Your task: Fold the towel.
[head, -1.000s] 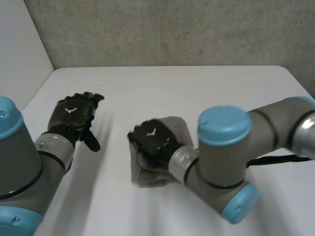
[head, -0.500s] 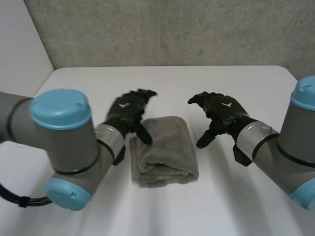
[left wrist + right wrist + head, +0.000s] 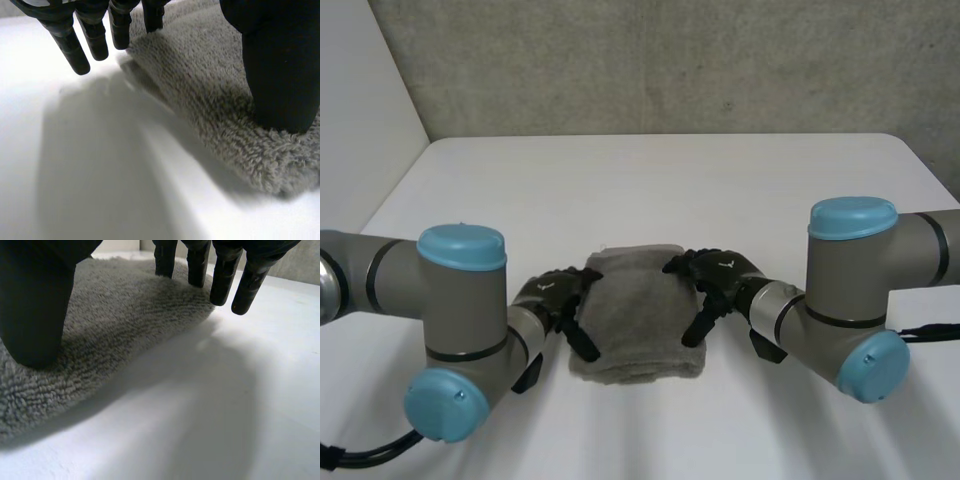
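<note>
Table (image 3: pixel 650 170) white, wall (image 3: pixel 670 60) grey; towel (image 3: pixel 635 310) between loose-fingered left hand (image 3: pixel 552 300) and right hand (image 3: pixel 720 275); wrist views show thumbs (image 3: pixel 280 65) touching it.

Grey cylindrical arms (image 3: pixel 390 275) are closed at the joints by round light-blue caps (image 3: pixel 462 247). The matte black left hand (image 3: pixel 552 298) and right hand (image 3: pixel 720 272) are each marked with a small white emblem.

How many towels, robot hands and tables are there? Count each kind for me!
Towels: 1, the grey towel
Robot hands: 2, the left robot hand and the right robot hand
Tables: 1, the white table
Total: 4
</note>
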Controlling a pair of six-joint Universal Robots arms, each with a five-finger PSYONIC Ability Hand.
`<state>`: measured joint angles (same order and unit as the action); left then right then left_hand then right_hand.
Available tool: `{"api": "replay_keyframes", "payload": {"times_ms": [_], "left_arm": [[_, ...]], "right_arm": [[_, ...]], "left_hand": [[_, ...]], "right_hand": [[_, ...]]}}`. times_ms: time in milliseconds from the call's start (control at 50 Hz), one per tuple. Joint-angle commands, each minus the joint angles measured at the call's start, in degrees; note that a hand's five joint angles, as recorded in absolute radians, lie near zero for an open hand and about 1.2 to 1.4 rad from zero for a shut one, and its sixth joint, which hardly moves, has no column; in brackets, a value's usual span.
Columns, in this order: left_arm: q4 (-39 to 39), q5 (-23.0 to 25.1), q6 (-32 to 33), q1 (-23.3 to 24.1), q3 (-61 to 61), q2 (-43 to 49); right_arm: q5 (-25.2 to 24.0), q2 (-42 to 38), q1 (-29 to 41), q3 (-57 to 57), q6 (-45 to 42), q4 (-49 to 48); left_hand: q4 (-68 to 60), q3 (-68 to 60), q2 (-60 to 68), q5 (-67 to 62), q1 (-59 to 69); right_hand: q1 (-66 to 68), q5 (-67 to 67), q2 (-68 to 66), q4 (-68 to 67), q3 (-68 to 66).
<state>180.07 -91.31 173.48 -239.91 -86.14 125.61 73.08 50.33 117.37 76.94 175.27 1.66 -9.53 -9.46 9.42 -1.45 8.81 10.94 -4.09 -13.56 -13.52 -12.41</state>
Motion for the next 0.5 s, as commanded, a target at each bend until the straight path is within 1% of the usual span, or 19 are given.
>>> {"api": "replay_keyframes", "payload": {"times_ms": [20,40,60,100,120,140,160,180,220,240,280,300,340,360,400,500], "left_arm": [[0.02,0.61,-0.25,0.49,-0.88,-2.48],[0.11,0.69,-0.16,0.49,-0.79,-4.13],[0.11,0.78,-0.25,0.58,-0.44,-5.72],[0.02,0.7,-0.25,0.58,0.0,-7.21],[-0.15,0.61,-0.25,0.58,0.18,-9.23],[-0.15,0.61,-0.25,0.58,0.18,-9.25],[-0.15,0.61,-0.25,0.58,0.18,-9.25],[-0.41,0.61,-0.25,0.58,0.53,-11.94],[-1.2,0.08,-0.25,0.32,1.75,-19.32],[-1.21,0.08,-0.25,0.32,1.76,-19.35],[-2.34,-0.36,-0.25,-0.21,2.55,-26.26],[-2.35,-0.36,-0.25,-0.21,2.55,-26.3],[-2.96,-2.11,-0.25,-0.47,2.55,-31.46],[-2.97,-2.12,-0.25,-0.47,2.55,-31.48],[-3.4,-4.39,0.19,-1.08,1.85,-35.68],[-5.24,-5.28,3.08,-1.17,1.76,-38.77]], "right_arm": [[3.56,6.33,0.14,1.28,-3.8,0.8],[3.73,9.23,0.05,1.98,-3.71,0.54],[3.74,9.26,0.05,1.99,-3.71,0.54],[4.09,15.03,-0.56,3.48,-3.19,-0.25],[4.09,15.06,-0.56,3.48,-3.18,-0.25],[4.78,17.76,-0.65,3.92,-2.66,-0.95],[4.79,17.78,-0.65,3.92,-2.66,-0.96],[6.18,20.74,-0.74,4.18,-2.13,-1.91],[11.09,27.77,-0.83,4.71,-1.95,-3.67],[11.12,27.8,-0.83,4.71,-1.95,-3.68],[15.41,33.75,-1.09,5.06,-2.48,-4.73],[15.43,33.78,-1.09,5.06,-2.48,-4.73],[18.49,38.59,-2.23,5.59,-2.66,-5.35],[18.5,38.62,-2.23,5.59,-2.66,-5.35],[19.29,42.81,-3.63,6.82,-2.83,-5.09],[19.29,46.87,-4.26,9.54,-4.41,-4.56]], "left_hand": [[-0.47,-0.54,0.58,1.45,1.19],[-0.47,-0.54,0.58,1.45,1.19],[-0.47,-0.54,0.58,1.45,1.19],[-0.47,-0.54,0.58,1.45,1.19],[-0.47,-0.54,0.58,1.45,1.19],[-0.47,-0.54,0.58,1.45,1.19],[-0.47,-0.54,0.58,1.45,1.19],[-0.47,-0.54,0.58,1.45,1.19],[-0.47,-0.54,0.58,1.45,1.19],[-0.47,-0.54,0.58,1.45,1.19],[-0.47,-0.54,0.58,1.45,1.19],[-0.47,-0.54,0.58,1.45,1.19],[-0.47,-0.54,0.58,1.45,1.19],[-0.47,-0.54,0.58,1.45,1.19],[-0.52,-0.58,0.63,1.4,1.23],[-0.47,-0.54,0.58,1.45,1.19]], "right_hand": [[-0.94,4.09,3.56,3.52,2.41],[-0.94,4.09,3.56,3.52,2.41],[-0.94,4.09,3.56,3.52,2.41],[-0.94,4.09,3.56,3.52,2.41],[-0.94,4.09,3.56,3.52,2.41],[-0.94,4.09,3.56,3.52,2.41],[-0.94,4.09,3.56,3.52,2.41],[-0.94,4.09,3.56,3.52,2.41],[-0.94,4.09,3.56,3.52,2.41],[-0.94,4.09,3.56,3.52,2.41],[-0.94,4.09,3.56,3.52,2.41],[-0.94,4.09,3.56,3.52,2.41],[-0.94,4.09,3.56,3.52,2.41],[-0.94,4.09,3.56,3.52,2.41],[-0.94,4.09,3.56,3.52,2.41],[-0.94,4.09,3.56,3.52,2.41]]}}
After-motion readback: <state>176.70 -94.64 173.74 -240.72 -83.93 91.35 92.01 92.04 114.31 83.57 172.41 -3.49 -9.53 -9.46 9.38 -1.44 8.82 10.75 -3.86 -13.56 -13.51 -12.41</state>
